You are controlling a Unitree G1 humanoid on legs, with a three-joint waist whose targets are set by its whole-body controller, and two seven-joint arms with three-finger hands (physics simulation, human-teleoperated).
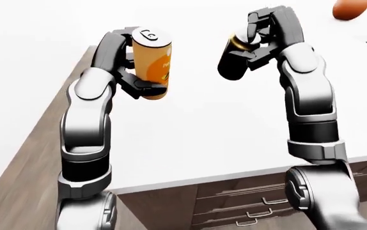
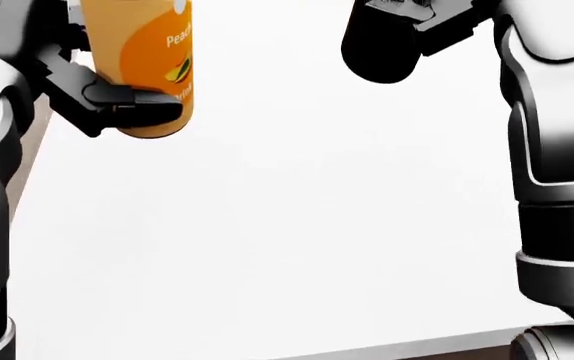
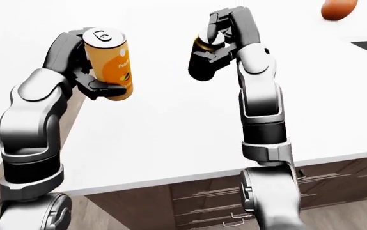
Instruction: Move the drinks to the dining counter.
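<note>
White and smooth, the counter top (image 1: 203,129) sits on dark wood drawer fronts (image 1: 247,201) with thin metal handles. Above its left edge the left hand (image 1: 132,79) is clenched around an upright orange peach-drink can (image 1: 151,62), held clear of the surface. Nearby, the right hand (image 1: 266,33) grips a tilted black bottle (image 1: 233,64). An orange round object (image 1: 349,8) lies near the far right corner.
</note>
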